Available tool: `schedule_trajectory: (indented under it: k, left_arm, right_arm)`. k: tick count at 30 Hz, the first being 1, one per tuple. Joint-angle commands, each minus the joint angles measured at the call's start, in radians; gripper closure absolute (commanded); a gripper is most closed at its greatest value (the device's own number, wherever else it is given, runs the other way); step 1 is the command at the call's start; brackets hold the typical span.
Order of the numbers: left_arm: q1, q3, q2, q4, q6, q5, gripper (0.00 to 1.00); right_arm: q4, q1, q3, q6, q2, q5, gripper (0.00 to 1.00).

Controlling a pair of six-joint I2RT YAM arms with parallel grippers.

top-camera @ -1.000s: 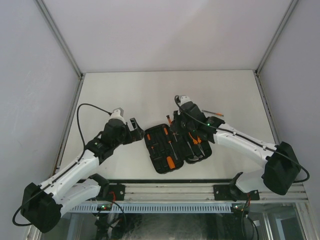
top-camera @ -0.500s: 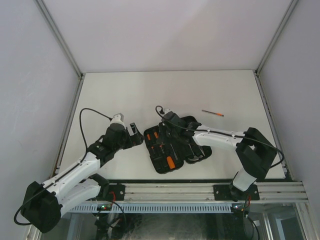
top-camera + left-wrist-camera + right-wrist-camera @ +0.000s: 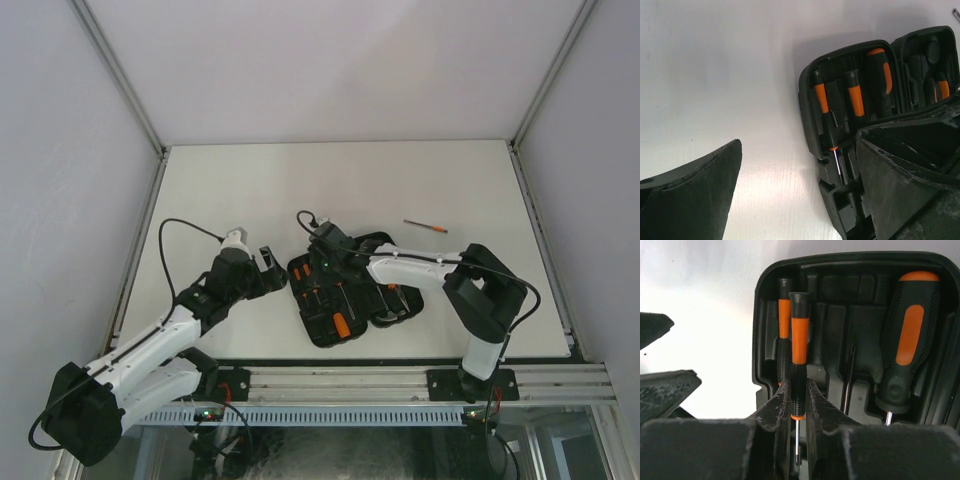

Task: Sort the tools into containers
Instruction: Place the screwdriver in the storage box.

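Observation:
The black tool case [image 3: 312, 328] lies open at the table's near middle. My right gripper [image 3: 322, 266] hangs over its left half, shut on a thin orange-and-black screwdriver [image 3: 799, 355] whose handle points away along the moulded slots. A second thin screwdriver [image 3: 784, 320] lies in the slot beside it, and a thick orange-and-black screwdriver [image 3: 907, 350] sits further right in the case [image 3: 760, 300]. My left gripper [image 3: 267, 268] stands open just left of the case [image 3: 807, 105], nothing between its fingers [image 3: 695, 195]. One more thin screwdriver [image 3: 425, 226] lies loose on the table beyond the case.
Bare white tabletop [image 3: 300, 190] surrounds the case, bounded by grey walls and a metal frame rail [image 3: 400, 380] at the near edge. My right arm [image 3: 420, 270] stretches across the case's right half.
My right arm has swung left across the case, bringing its gripper over the left half. The left arm has barely shifted.

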Motion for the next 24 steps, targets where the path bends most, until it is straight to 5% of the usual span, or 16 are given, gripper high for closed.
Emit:
schedule_trajectory:
  k: [1, 16, 24]
  left_arm:
    - [0.004, -0.017, -0.015, 0.038, -0.015, 0.020, 0.02]
    - [0.004, -0.011, -0.007, 0.033, -0.013, 0.032, 0.03]
    - [0.005, -0.012, -0.013, 0.024, -0.012, 0.029, 0.03]
  right_arm:
    - [0.000, -0.006, 0.056, 0.021, 0.027, 0.023, 1.00]
    - [-0.058, -0.015, 0.133, -0.001, 0.103, 0.076, 0.98]
    - [-0.071, -0.016, 0.152, -0.031, 0.093, 0.116, 0.81]
